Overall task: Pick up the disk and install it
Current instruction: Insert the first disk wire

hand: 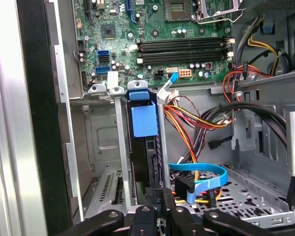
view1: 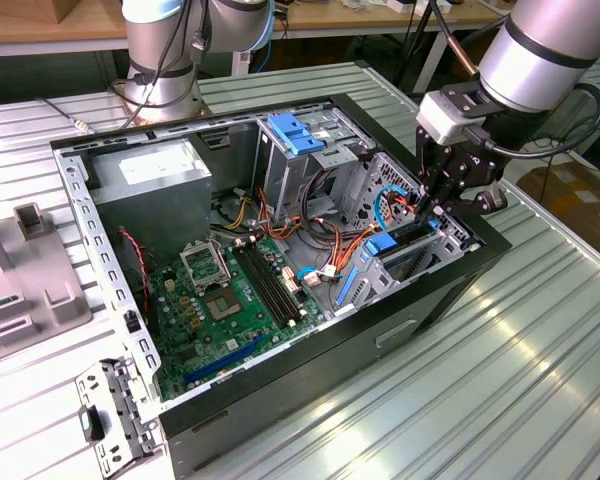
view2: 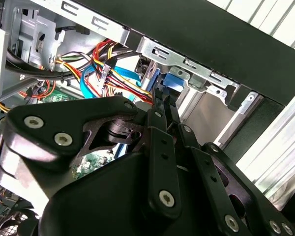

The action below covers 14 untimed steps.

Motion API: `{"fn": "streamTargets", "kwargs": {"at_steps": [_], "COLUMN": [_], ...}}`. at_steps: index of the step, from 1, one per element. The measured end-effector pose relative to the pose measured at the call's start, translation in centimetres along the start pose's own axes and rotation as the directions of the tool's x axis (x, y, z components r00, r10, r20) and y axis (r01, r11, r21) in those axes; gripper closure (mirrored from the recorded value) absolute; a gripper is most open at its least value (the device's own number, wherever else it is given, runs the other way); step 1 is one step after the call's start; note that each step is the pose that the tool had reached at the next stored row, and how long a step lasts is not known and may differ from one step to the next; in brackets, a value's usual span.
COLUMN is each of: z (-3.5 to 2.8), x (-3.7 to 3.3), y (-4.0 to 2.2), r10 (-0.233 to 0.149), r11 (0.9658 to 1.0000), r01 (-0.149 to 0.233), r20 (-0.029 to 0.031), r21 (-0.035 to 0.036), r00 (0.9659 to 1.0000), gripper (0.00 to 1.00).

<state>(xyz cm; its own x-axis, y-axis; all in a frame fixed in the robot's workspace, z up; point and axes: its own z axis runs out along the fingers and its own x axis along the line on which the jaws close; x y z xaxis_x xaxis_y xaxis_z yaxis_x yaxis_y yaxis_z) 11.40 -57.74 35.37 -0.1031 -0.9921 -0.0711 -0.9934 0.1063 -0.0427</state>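
Observation:
The disk (hand: 142,123) stands on edge in the drive bay at the front corner of the open computer case (view1: 450,290). Its bright blue carrier shows along the edge, and the rest of its body is hidden by the bay's metal rails. In the exterior view the disk (view1: 408,240) sits low in the bay on the exterior view's right. My gripper (view1: 430,203) reaches down into that corner from above. In both wrist views the gripper (hand: 157,210) (view2: 161,101) has its black fingers (hand: 174,214) closed against the carrier's near end (view2: 171,82).
Orange, yellow and blue cables (hand: 199,179) lie right beside the bay. Further inside the case are the motherboard (view1: 230,300), a grey power supply (view1: 150,180) and a drive cage with a light-blue latch (view1: 295,135). Another arm's base (view1: 160,60) stands behind it, and a loose metal bracket (view1: 115,410) lies on the slatted table.

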Motion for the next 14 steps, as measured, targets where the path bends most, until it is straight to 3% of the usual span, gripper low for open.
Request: {"fn": "streamTargets", "kwargs": {"at_steps": [14], "z": [0.02], "x": [0.08], "y": [0.72], "r10": [0.000], "r11": [1.0000], "r01": [0.000], "r20": [0.0000], "r21": [0.0000], "r00": [1.0000], "gripper": [0.83]}}
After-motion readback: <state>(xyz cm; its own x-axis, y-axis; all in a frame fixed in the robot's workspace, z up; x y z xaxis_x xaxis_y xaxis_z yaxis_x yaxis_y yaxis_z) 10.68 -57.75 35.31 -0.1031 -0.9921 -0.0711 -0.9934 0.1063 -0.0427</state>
